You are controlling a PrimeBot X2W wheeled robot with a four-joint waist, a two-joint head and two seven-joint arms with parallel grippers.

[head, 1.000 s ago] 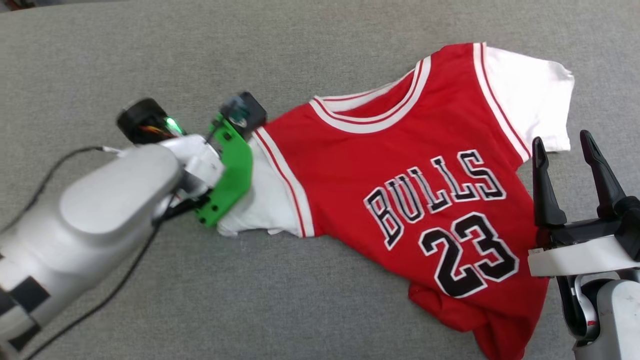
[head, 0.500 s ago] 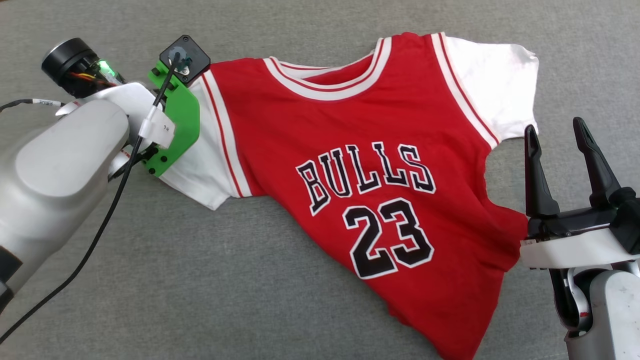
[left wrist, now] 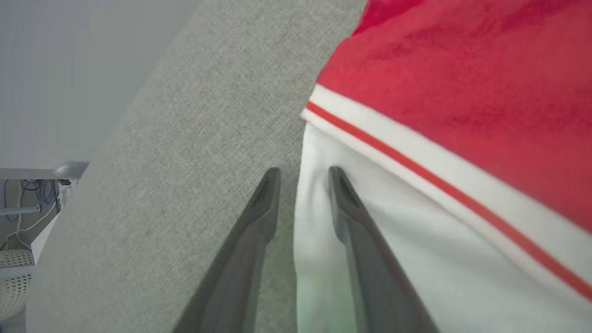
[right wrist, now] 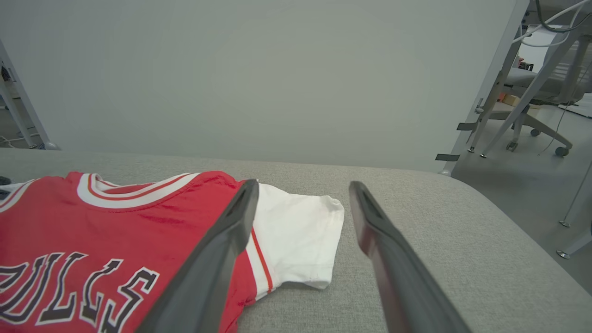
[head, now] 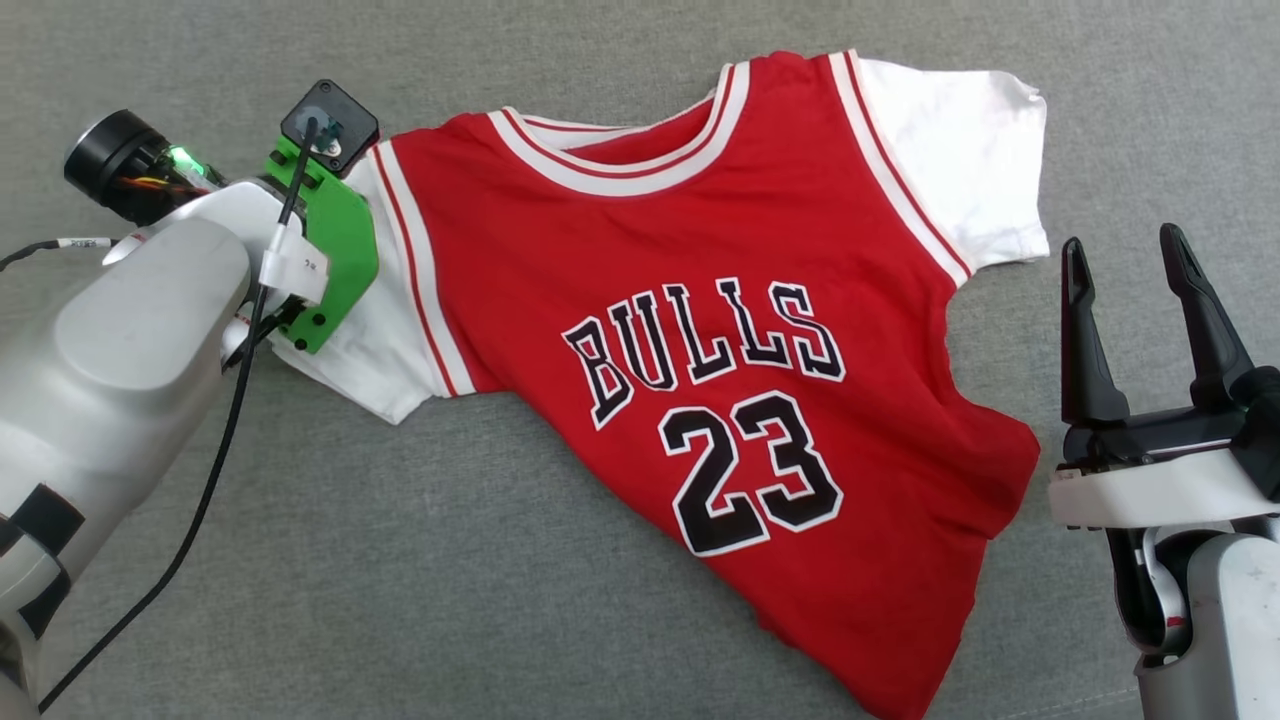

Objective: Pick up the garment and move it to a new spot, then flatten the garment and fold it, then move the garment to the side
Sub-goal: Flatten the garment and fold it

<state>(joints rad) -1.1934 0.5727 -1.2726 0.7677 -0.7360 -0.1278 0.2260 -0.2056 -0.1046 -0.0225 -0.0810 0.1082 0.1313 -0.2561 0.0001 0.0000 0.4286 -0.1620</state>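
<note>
The garment [head: 650, 230], a red jersey with white sleeves and black "BULLS 23" lettering, lies face up and slanted on the grey padded surface [head: 400, 560]. Its lower hem is bunched at the lower right. My left arm's green wrist mount [head: 335, 250] sits over the left white sleeve [head: 390, 370]. In the left wrist view my left gripper [left wrist: 300, 173] is open, straddling that sleeve's edge: one finger over white cloth [left wrist: 416, 259], the other over grey fabric. My right gripper [head: 1125, 250] stands open just right of the garment, holding nothing. The right wrist view has the right gripper [right wrist: 303, 194] pointing toward the right sleeve [right wrist: 296, 236].
The grey surface's rounded edge [right wrist: 485, 203] drops to the floor on the right, with chair and desk legs [right wrist: 518, 115] beyond. A pale wall panel [right wrist: 259, 78] stands behind the far edge. A black cable [head: 200, 520] trails from my left arm.
My left arm pulled the sleeve left and up the view, dragging the garment that way and spreading it flatter. The left jaws now stand parted. My right gripper stayed put and open.
</note>
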